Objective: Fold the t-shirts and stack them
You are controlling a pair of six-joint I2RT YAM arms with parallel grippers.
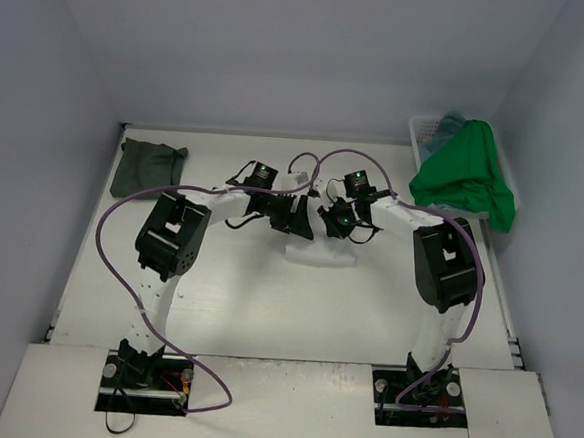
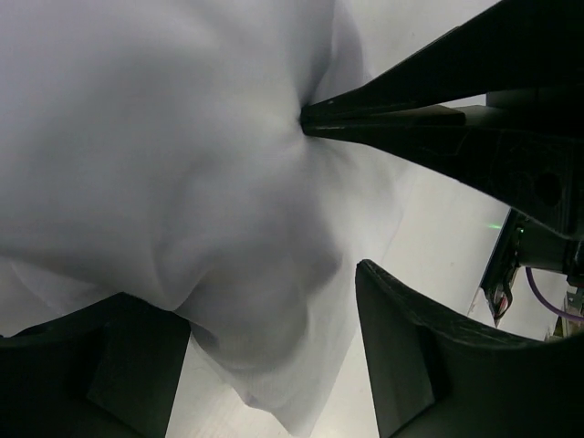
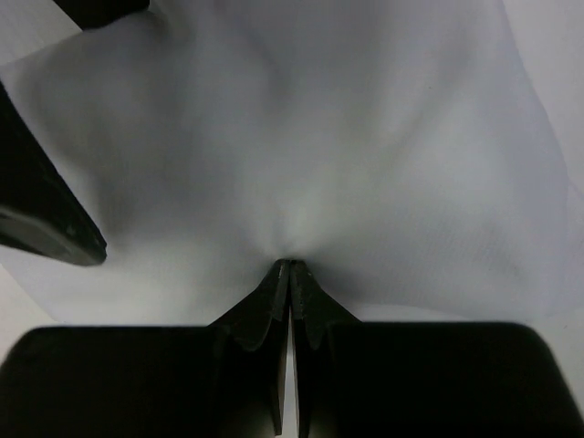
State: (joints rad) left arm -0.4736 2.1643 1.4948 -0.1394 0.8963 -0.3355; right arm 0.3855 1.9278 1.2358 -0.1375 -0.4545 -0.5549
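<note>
right jaws clamp the white t-shirt, left jaws gape around its cloth gripping nothing; left should probably seat on one hem before pulling flat.

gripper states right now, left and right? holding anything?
left gripper: open, white t-shirt draped in the gap, not gripped.
right gripper: shut on the white t-shirt.
</note>
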